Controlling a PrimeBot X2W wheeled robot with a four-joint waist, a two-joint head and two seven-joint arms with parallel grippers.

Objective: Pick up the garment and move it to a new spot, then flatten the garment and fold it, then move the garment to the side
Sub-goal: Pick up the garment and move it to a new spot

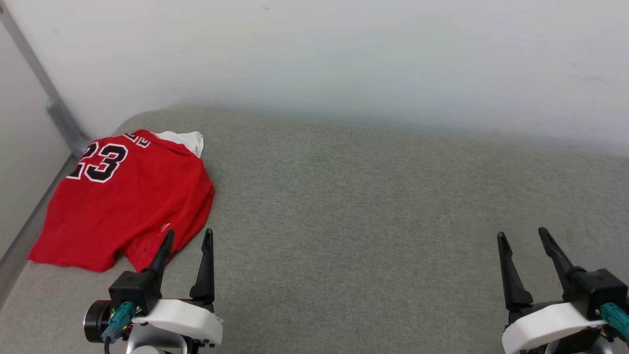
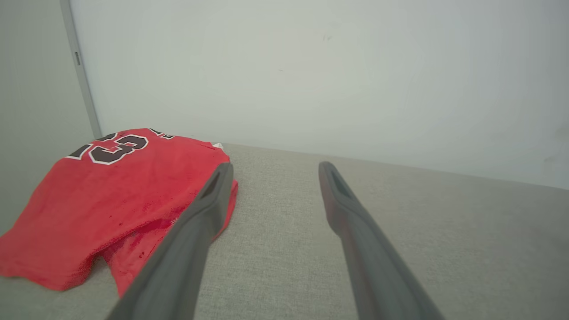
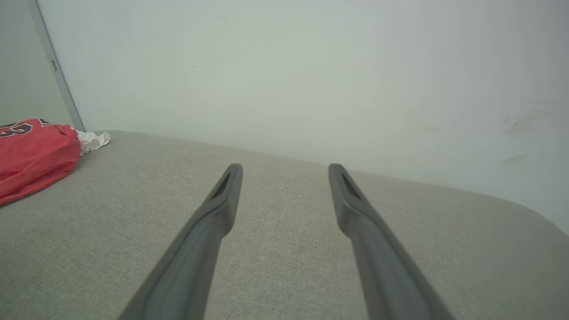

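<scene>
Table [image 1: 368,206] is bearing the garment [image 1: 123,196], loosely crumpled, at its far-left corner; left claw [image 1: 189,232] and right claw [image 1: 522,232] are hanging released; likely starting, about to grasp it.

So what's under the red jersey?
The garment lies on the grey fabric surface; a white sleeve pokes out at its far edge. Whatever else it covers is hidden.

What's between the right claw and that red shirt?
Just bare grey cushion, seen in the head view, from the right gripper to the garment; the left gripper sits by its near edge.
</scene>
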